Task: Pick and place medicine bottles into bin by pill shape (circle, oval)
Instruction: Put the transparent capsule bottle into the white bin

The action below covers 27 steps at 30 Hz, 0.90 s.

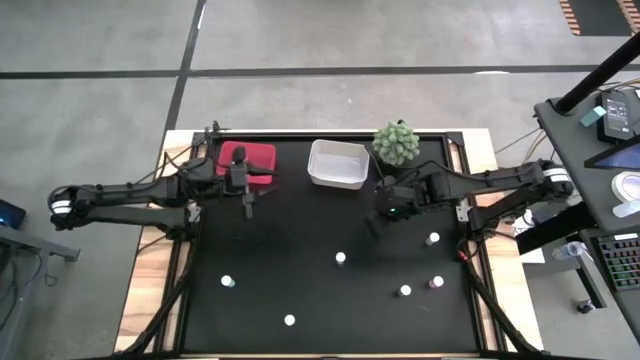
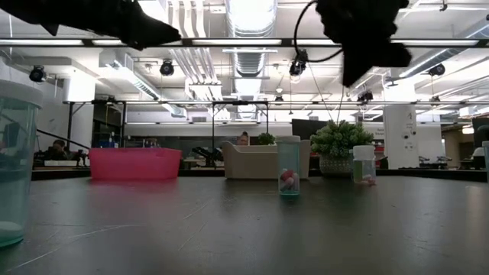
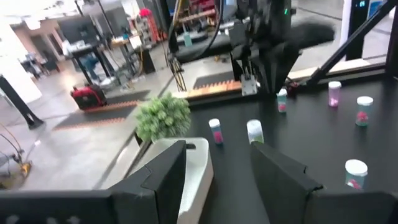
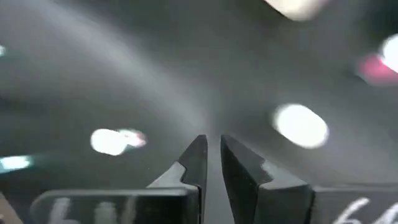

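Observation:
Several small white-capped medicine bottles stand upright on the black table: one in the middle (image 1: 341,258), one right of it (image 1: 433,239), two near the right front (image 1: 405,291) (image 1: 437,283), and two at the left front (image 1: 227,281) (image 1: 289,321). My left gripper (image 1: 247,205) hovers just in front of the red bin (image 1: 247,160); it is open and empty in the left wrist view (image 3: 217,168). My right gripper (image 1: 372,224) is in front of the plant, above the table, with nothing between its shut fingers (image 4: 211,155).
A white bin (image 1: 338,163) stands at the far middle, with the red bin to its left and a green spiky plant (image 1: 397,143) to its right. In the low view a bottle (image 2: 289,172) stands mid-table and another (image 2: 11,168) close at the left.

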Available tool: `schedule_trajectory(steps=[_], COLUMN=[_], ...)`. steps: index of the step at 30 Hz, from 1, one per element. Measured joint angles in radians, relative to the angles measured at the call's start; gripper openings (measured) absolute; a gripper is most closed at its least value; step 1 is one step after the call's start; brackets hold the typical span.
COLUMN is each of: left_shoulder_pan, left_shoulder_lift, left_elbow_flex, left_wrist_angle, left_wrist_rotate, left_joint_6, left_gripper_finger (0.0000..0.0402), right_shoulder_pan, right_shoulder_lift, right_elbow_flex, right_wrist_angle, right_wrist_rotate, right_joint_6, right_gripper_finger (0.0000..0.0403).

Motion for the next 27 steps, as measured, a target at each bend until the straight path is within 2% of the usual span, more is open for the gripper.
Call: schedule_trajectory(steps=[5, 12, 23, 27], left_shoulder_pan=[0.0, 0.0, 0.0, 0.001], left_shoulder_lift=[-0.048, -0.091, -0.089, -0.089], left_elbow_flex=[-0.003, -0.02, -0.027, -0.028], left_wrist_angle=[-0.009, -0.009, -0.001, 0.0], left_wrist_rotate=[-0.001, -0.003, -0.004, -0.01], left_joint_6=[0.0, 0.024, 0.027, 0.027], left_gripper_finger=[0.0164, 0.0164, 0.0164, 0.0164], right_shoulder_pan=[-0.002, -0.01, -0.096, -0.127], right_shoulder_lift=[0.081, 0.138, 0.209, 0.246], right_elbow_flex=[0.111, 0.141, 0.126, 0.125], right_wrist_angle=[-0.242, -0.247, -0.252, -0.252], right_wrist_rotate=[-0.009, -0.009, 0.011, 0.011], right_joint_6=[0.089, 0.117, 0.102, 0.062], right_gripper_finger=[0.0032, 0.0053, 0.0195, 0.0234])
